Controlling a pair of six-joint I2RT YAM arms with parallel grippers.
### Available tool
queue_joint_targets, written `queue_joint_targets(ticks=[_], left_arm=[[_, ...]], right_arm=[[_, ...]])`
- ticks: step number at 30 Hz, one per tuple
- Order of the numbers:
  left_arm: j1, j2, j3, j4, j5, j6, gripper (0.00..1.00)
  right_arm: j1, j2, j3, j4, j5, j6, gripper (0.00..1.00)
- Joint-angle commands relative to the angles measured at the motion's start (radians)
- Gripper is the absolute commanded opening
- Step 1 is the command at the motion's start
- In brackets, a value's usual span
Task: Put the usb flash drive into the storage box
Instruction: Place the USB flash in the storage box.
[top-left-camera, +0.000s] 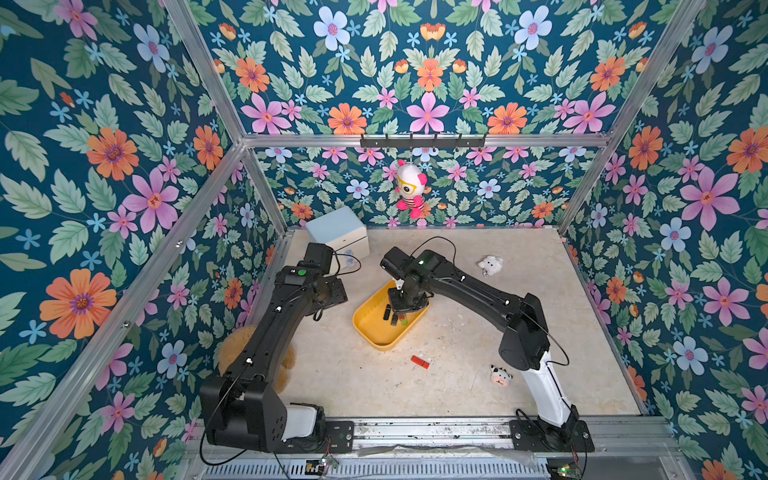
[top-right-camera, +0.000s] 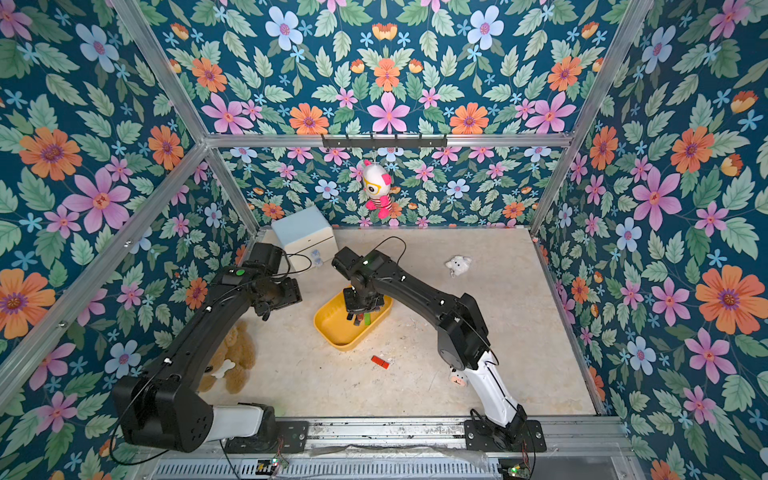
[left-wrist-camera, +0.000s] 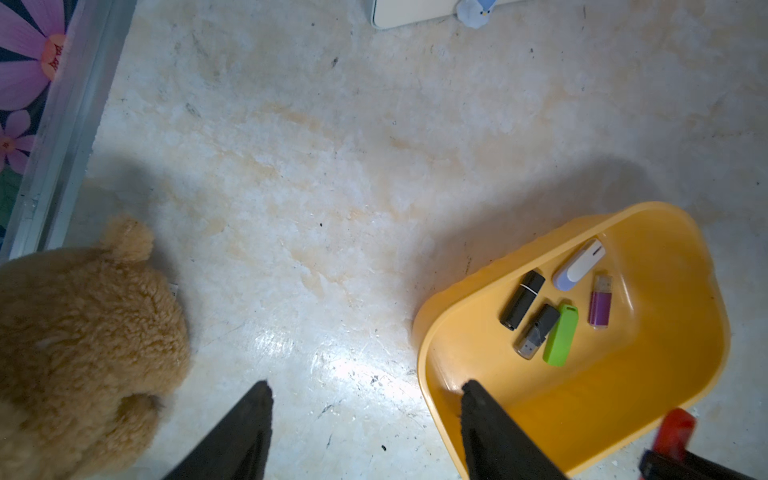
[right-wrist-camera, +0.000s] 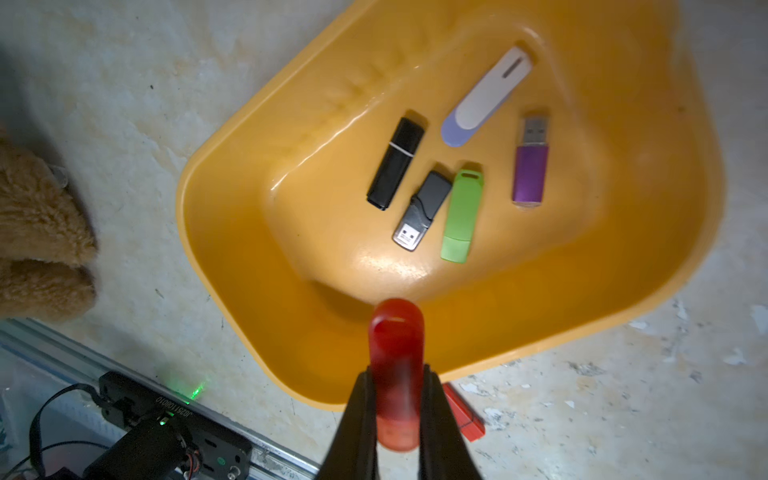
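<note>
In a top view the right hand (top-left-camera: 397, 309) hangs over the yellow storage box (top-left-camera: 372, 334) on the worktop (top-left-camera: 457, 382); left wrist view: the left hand (left-wrist-camera: 368, 386) is spread apart, empty, beside the box; right wrist view: the right hand is clamped on the red usb flash drive (right-wrist-camera: 397, 332) above the box.

**Yellow storage box (right-wrist-camera: 232, 266), upright; red flash drive (right-wrist-camera: 397, 332) held above it.**
The drive is pinched in the right gripper (right-wrist-camera: 397, 374). Five other drives (right-wrist-camera: 461, 216) lie flat inside, and a second red drive (top-left-camera: 420, 362) lies outside, near the rim.

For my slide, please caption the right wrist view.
Right gripper holds a red flash drive above the yellow storage box containing five drives.
</note>
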Motion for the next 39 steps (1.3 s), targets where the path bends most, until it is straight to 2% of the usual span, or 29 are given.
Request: queue_joint_targets(ticks=[1,8,19,39], left_arm=[[0.028,-0.006,-0.017,0.005,0.02,0.026,0.75],[0.103,-0.043,-0.076,0.023,0.074,0.046,0.76],[0.116,-0.068,-0.088,0.011,0.082,0.056,0.77],[0.118,-0.08,-0.086,-0.011,0.082,0.068,0.78]], right_arm=[[0.016,0.05,0.054,-0.038,-0.051,-0.002,0.0],[0.033,0.111,0.048,0.022,-0.132,0.026,0.0],[0.041,0.217,0.123,0.008,-0.161,0.032,0.0],[0.042,0.309,0.196,-0.051,-0.085,0.034,0.0]])
